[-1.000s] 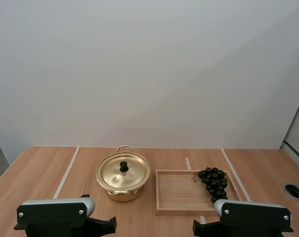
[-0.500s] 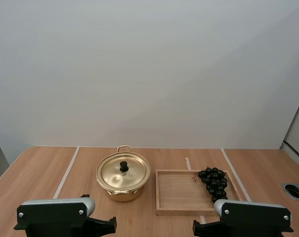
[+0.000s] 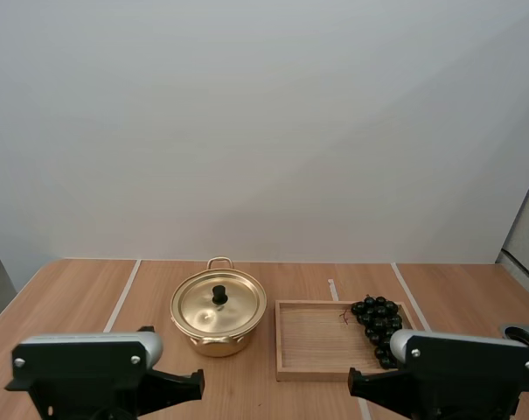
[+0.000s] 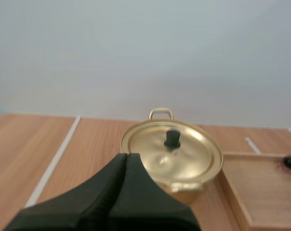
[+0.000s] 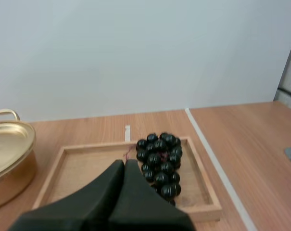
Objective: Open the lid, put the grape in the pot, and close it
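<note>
**While left hand (image 4: 127, 156) and right hand (image 5: 124, 162) are closed and empty, lid (image 4: 188, 156) is on pot (image 4: 186, 191)**

Each hand's fingers (image 4: 107, 192) lie together as one wedge. Pot stands just ahead of the left hand's tip. Grapes (image 5: 159, 161) lie just ahead of the right hand's tip, in the tray (image 5: 78, 168) on the bench (image 5: 241, 139).

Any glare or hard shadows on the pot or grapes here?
High view: soft, even light, only a mild sheen on the lid, no hard shadows. Left wrist view: the lid mirrors its knob faintly. Right wrist view: small highlights on the grapes; the tray is evenly lit.
</note>
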Controlling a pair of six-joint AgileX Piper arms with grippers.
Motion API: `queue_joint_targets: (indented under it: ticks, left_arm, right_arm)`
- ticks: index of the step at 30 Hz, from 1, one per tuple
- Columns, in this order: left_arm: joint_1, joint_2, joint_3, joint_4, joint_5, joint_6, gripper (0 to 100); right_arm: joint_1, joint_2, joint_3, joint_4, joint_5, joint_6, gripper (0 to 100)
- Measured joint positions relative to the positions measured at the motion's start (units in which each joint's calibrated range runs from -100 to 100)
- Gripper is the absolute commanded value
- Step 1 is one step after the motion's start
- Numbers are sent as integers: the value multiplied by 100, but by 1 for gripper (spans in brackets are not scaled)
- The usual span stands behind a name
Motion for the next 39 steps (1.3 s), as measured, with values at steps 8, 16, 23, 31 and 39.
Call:
queue_joint_targets:
  ticks: [8, 16, 23, 31, 39]
  left_arm:
    - [0, -21, -2232, 23, 507, 866, 0]
    - [0, -21, -3302, 33, 1711, 848, 1]
    - [0, -21, -3357, 33, 2562, 404, 73]
    - [0, 541, -3357, 33, 3343, 515, 100]
    - [0, 1851, -3389, -883, 3334, 2011, 100]
  right_arm:
    - [0, -14, -1840, 0, 1615, 0, 0]
    - [0, -14, -2956, 0, 2979, 0, 0]
    - [0, -14, -2956, 0, 3268, 0, 44]
    - [0, -14, -2956, 0, 3303, 0, 100]
    - [0, -14, -2956, 0, 3272, 0, 100]
